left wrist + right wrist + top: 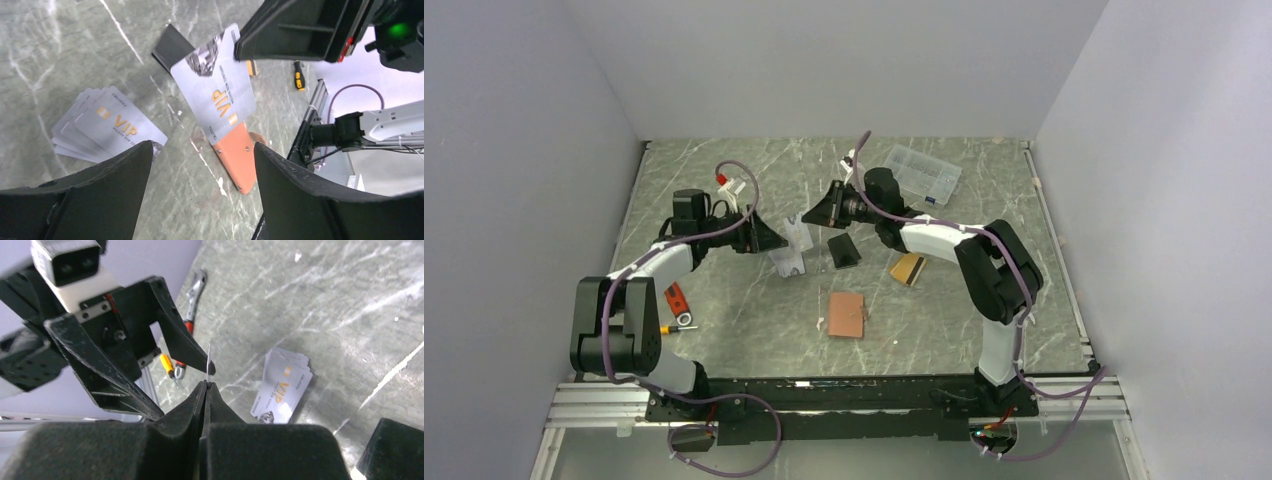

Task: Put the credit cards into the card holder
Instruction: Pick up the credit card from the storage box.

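Containers number two on this marble-patterned table [984,310]. The card holder [847,315] lies flat towards the near side, between the two arm bases. It is folded shut with its tan leather outside up, so whatever its pockets hold is hidden. A clear plastic box [924,172] sits at the far right, and I cannot make out its contents from here.

Above the middle of the table, the right gripper [206,385] has its fingers pressed tight on one edge of a silver-grey card [217,95], holding it up in the air. The left gripper [200,155] faces it with fingers spread wide and grips nothing, one fingertip just beside the card.

Below them a fanned stack of silver cards [105,125] rests on the table. An orange-gold card [908,268] lies under the right arm, with a small black rectangle [844,250] between the two. A wrench [192,295] and a screwdriver [298,75] lie by the left arm.
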